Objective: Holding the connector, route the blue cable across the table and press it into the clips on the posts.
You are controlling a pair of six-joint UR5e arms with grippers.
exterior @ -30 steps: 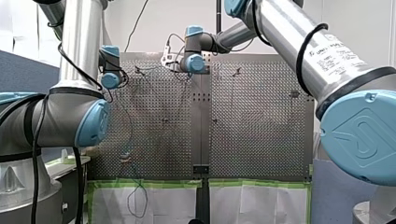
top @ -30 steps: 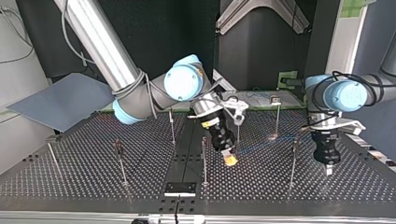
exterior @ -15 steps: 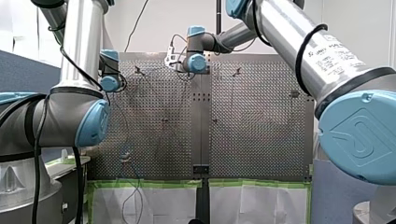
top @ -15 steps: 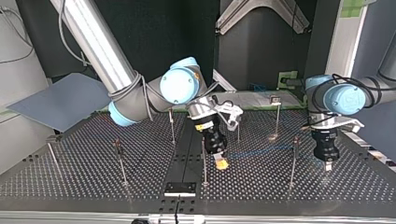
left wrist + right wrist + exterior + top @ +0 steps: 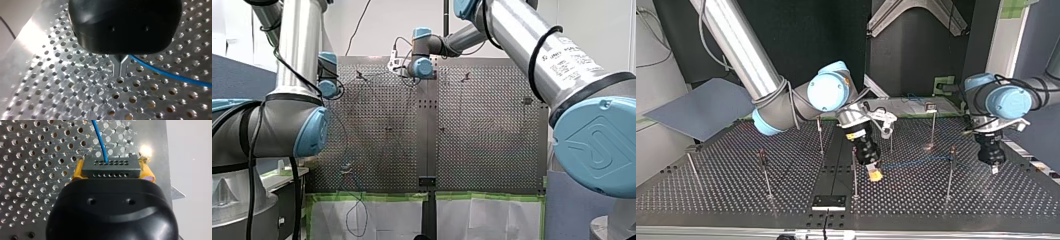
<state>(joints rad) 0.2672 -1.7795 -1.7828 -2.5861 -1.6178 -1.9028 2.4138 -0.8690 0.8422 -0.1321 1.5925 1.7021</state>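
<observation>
The right gripper clamps a dark grey connector with rows of holes between yellow pads. Its thin blue cable reaches the left gripper, whose metal fingers pinch it.

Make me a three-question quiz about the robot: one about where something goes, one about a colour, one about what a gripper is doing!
1. In the top view, the blue cable runs from the connector toward: A the view's left; B the view's right; C straight up.
2. The pads of my right gripper are: A yellow; B red; C green.
3. My right gripper is: A open, empty; B shut on the connector; C shut on a post.
Answers: 1 B: it leads toward my left gripper. 2 A: yellow shows beside the connector. 3 B: the pads clamp its ends.
</observation>
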